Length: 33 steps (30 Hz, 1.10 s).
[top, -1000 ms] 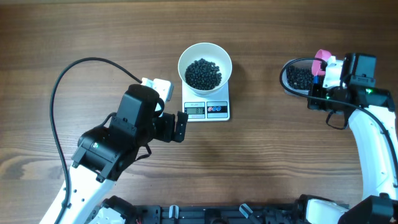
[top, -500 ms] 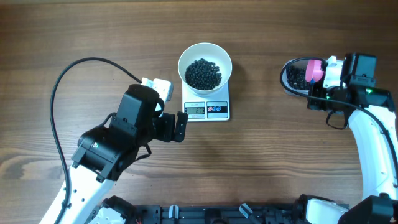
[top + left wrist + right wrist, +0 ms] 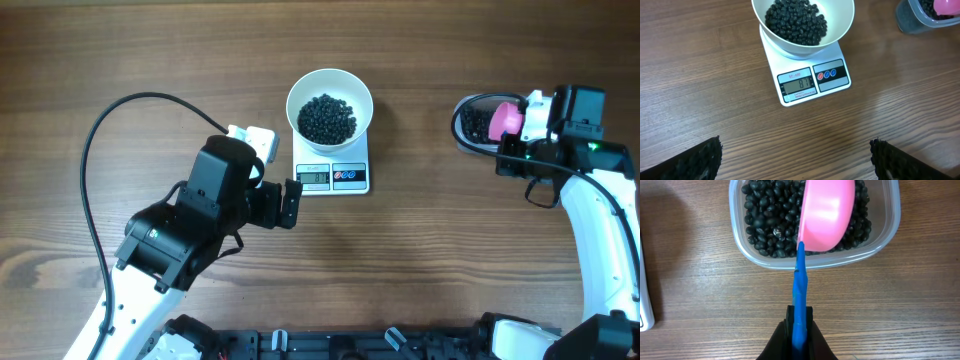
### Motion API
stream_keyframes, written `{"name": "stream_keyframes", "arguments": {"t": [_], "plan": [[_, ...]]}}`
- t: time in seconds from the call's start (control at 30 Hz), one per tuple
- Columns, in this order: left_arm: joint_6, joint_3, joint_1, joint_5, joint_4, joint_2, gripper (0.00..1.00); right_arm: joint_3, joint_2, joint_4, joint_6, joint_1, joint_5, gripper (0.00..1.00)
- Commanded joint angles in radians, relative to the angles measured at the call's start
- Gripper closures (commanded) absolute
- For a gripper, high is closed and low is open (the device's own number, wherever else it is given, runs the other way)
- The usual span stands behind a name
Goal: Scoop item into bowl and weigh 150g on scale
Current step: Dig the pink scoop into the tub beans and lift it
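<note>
The beans (image 3: 328, 117) lie in a dark heap in the white bowl (image 3: 330, 80). The bowl stands on the small white scale (image 3: 331, 186) near the middle of the table (image 3: 450, 250). The scale's display faces the robot, but its digits are too faint to read with certainty.

More beans (image 3: 765, 215) fill a clear plastic tub (image 3: 462, 128), well apart on the right. The pink head of a scoop (image 3: 827, 212) is inside the tub, over these beans. Its blue handle (image 3: 799, 295) reaches back over the tub's rim.

The right gripper (image 3: 799, 325) is clamped tight on the end of that handle.

The left gripper (image 3: 290, 203) hangs just beside the scale's front left corner. Its jaws are spread fully and it holds nothing. In the left wrist view its dark fingers (image 3: 700, 160) stand wide apart over bare wood.

A black cable (image 3: 95, 140) loops across the table on the left.
</note>
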Motion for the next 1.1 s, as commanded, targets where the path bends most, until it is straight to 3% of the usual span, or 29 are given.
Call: {"name": "stream_keyframes", "arguments": {"t": [0.0,0.23,0.37,0.47,0.63,0.87,1.07], "plan": [[0.015,0.0,-0.005,0.008,0.002,-0.003,0.0,0.003,-0.013,0.012,0.002,0.005,0.01,0.96],[0.015,0.0,-0.005,0.008,0.002,-0.003,0.0,0.003,-0.013,0.093,-0.003,0.005,0.019,0.96],[0.015,0.0,-0.005,0.008,0.002,-0.003,0.0,0.003,-0.006,0.064,-0.138,0.005,0.076,0.96],[0.015,0.0,-0.005,0.008,0.002,-0.003,0.0,0.003,0.031,0.059,-0.152,0.005,0.208,0.96],[0.015,0.0,-0.005,0.008,0.002,-0.003,0.0,0.002,0.14,0.079,-0.159,0.005,0.207,0.96],[0.015,0.0,-0.005,0.008,0.002,-0.003,0.0,0.002,0.175,0.122,-0.168,0.005,0.022,0.96],[0.015,0.0,-0.005,0.008,0.002,-0.003,0.0,0.002,0.175,0.124,-0.388,0.005,-0.154,0.96]]}}
